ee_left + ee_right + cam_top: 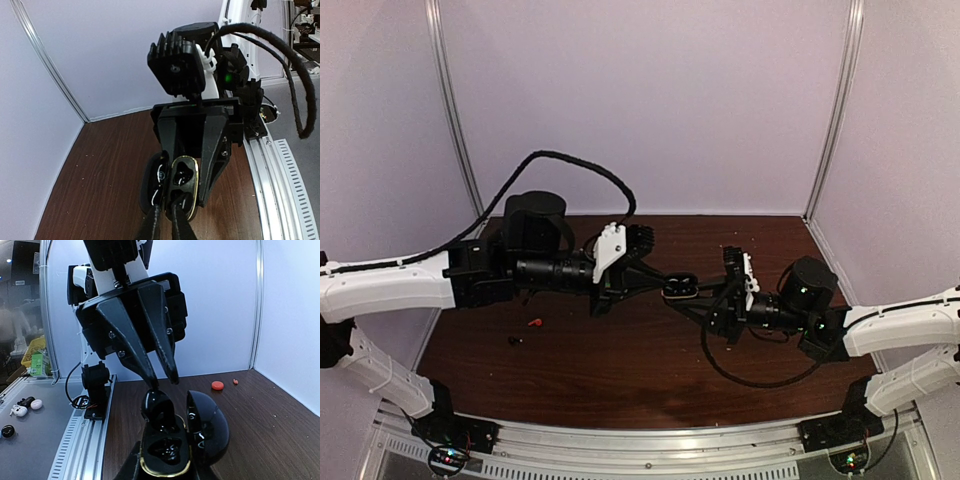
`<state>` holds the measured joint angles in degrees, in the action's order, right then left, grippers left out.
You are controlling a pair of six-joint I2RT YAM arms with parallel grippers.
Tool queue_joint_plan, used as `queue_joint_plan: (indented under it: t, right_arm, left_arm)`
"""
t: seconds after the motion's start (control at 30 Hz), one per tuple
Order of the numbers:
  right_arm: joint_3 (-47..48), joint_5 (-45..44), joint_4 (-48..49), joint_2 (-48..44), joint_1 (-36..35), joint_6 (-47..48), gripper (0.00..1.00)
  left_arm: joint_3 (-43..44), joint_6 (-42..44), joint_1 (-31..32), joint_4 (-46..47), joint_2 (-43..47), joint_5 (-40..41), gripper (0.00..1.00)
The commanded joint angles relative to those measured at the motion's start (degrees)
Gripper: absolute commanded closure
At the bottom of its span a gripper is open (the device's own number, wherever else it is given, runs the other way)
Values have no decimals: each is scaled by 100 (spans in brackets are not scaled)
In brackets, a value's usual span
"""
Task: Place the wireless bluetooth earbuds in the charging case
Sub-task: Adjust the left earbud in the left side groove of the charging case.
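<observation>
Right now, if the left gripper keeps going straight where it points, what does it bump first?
The open charging case. The left gripper looks nearly touching it, though the gap is hard to judge.

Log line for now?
charging case open | right end effector gripping it | left end effector at it, grip unclear | earbuds on table

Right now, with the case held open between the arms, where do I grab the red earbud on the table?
Pinch the red earbud across its short width, coming straight down from above. It lies low on the table, so a sideways approach would likely scrape the wood. The black earbud sits apart from it, leaving finger room. The left gripper is nearer.
</observation>
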<state>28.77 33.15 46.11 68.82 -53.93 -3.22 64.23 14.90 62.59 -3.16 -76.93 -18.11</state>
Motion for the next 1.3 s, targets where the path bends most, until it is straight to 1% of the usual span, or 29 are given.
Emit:
queue_joint_plan:
  t: [0.0, 0.1, 0.33, 0.47, 0.57, 0.63, 0.73, 0.9, 0.97, 1.13, 1.27]
  right_arm:
    - [156, 32, 91, -1, -3, -29, 100]
    - [171, 38, 88, 9, -3, -21, 100]
    - [156, 4, 144, 0, -3, -64, 100]
    - [112, -2, 226, -24, -3, -105, 100]
    - [81, 20, 200, -41, -3, -102, 100]
    - [56, 29, 197, -69, -3, -103, 100]
    - [40, 59, 165, -62, -3, -103, 100]
    - [82, 168, 138, 6, -3, -147, 100]
    - [93, 191, 113, 26, -4, -159, 100]
    - [147, 205, 5, 44, -3, -152, 100]
    - [191, 224, -65, 79, -3, -140, 100]
  left_arm:
    - [213, -55, 16, 182, -130, 141, 89]
    - [228, -77, 16, 163, -183, 327, 90]
    - [177, -57, 16, 36, -208, 392, 90]
    - [52, -148, 16, 67, -3, 704, 85]
    - [-92, -72, 17, 28, 256, 794, 81]
    - [-143, 114, 14, -131, 408, 670, 78]
    - [-117, 484, 17, -420, 523, 308, 77]
    - [247, 760, 61, -862, 337, -135, 78]
    - [356, 821, 101, -865, 283, -167, 78]
    - [588, 867, 221, -865, 93, -42, 82]
    - [674, 916, 377, -795, -27, 16, 83]
